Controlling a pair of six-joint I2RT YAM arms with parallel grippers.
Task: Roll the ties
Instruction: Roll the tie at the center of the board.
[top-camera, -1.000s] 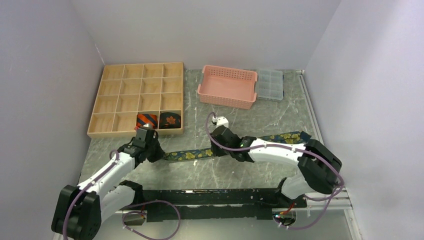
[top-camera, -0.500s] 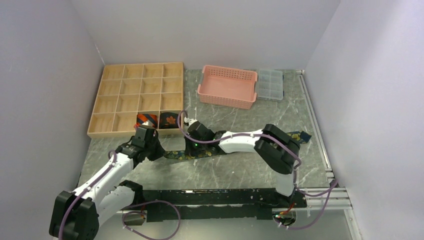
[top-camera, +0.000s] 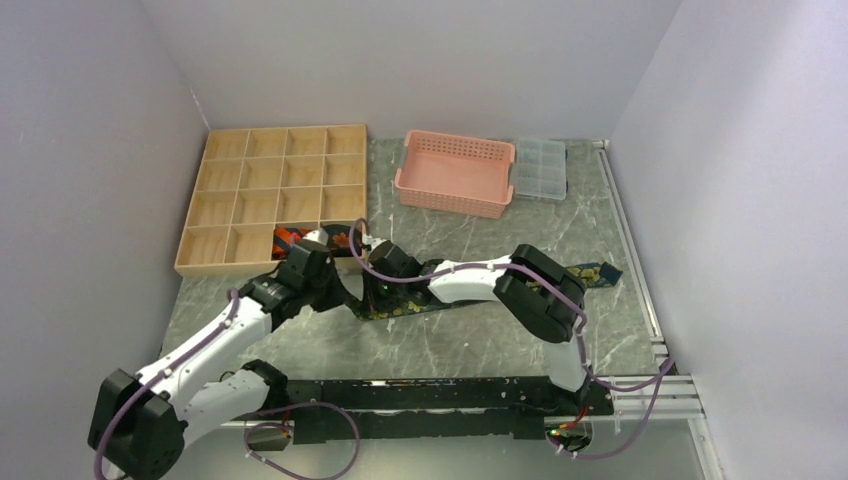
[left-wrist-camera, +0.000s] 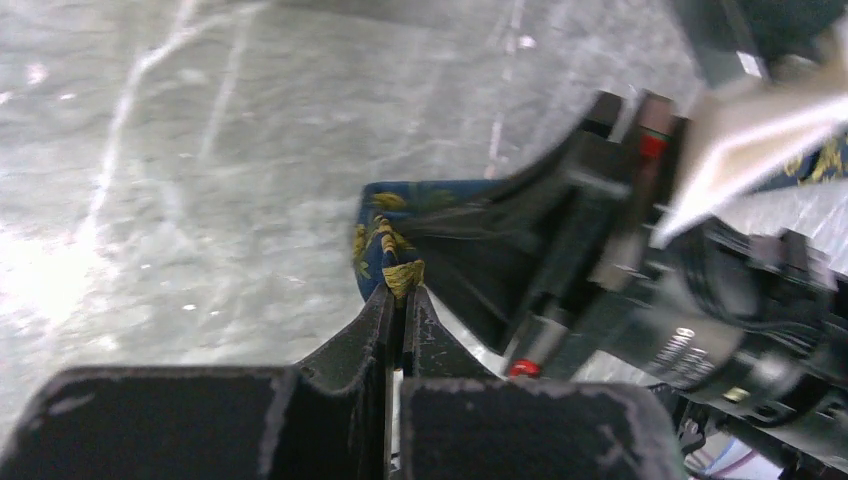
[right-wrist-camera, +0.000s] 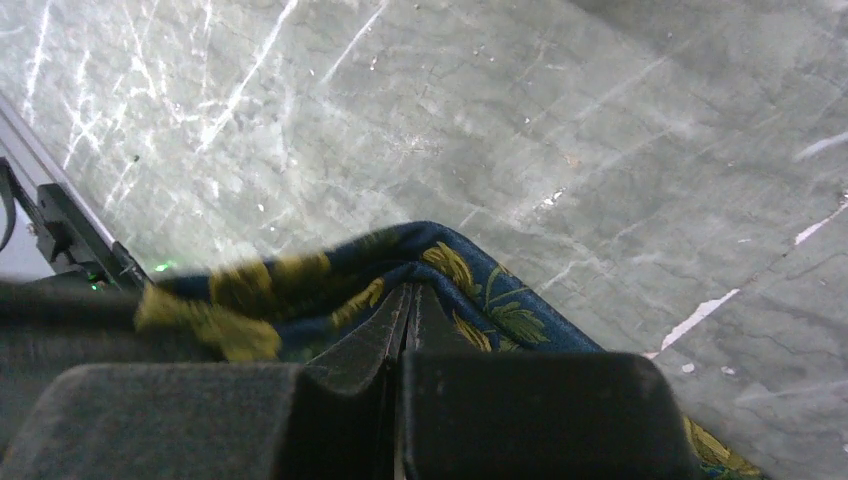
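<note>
Jaws of left gripper (left-wrist-camera: 402, 300) pressed together, pinching floral tie (left-wrist-camera: 380, 235) edge at their tips. Right gripper (right-wrist-camera: 408, 305) jaws likewise closed, clamping a raised fold of it; rest runs back beneath those jaws on table (right-wrist-camera: 600, 120).

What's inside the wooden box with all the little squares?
Most squares of the wooden box look empty. An orange-striped tie peeks from one near-row square; a dark tie with an orange flower shows in the corner square beside it.
</note>
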